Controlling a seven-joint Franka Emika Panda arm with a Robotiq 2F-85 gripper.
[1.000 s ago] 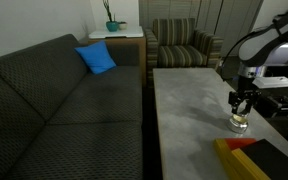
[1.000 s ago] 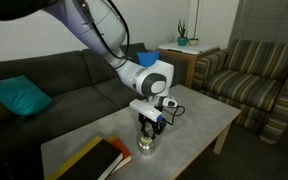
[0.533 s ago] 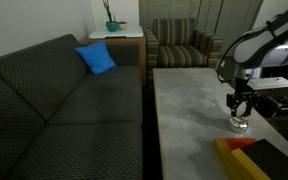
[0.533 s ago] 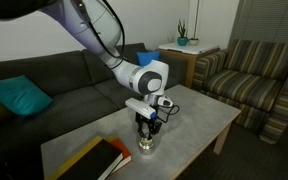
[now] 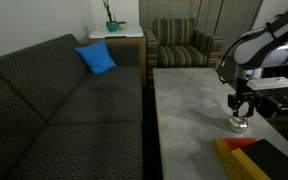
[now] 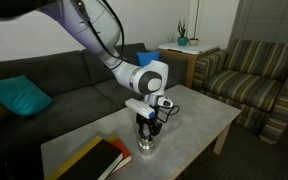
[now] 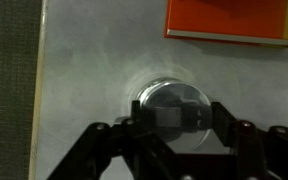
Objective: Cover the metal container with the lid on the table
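If the lid (image 7: pixel 172 100) sits crooked on the metal container (image 5: pixel 239 125), releasing it could let it slide off, or tip the little pot on the grey surface (image 5: pixel 189 100) near the orange book (image 7: pixel 234 20). The jaws are held partly open around the wide lid, directly over the container.

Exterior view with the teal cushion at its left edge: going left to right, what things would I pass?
Teal square cushion → flat stack of yellow and dark books → small shiny metal container → green potted plant → striped fabric armchair.
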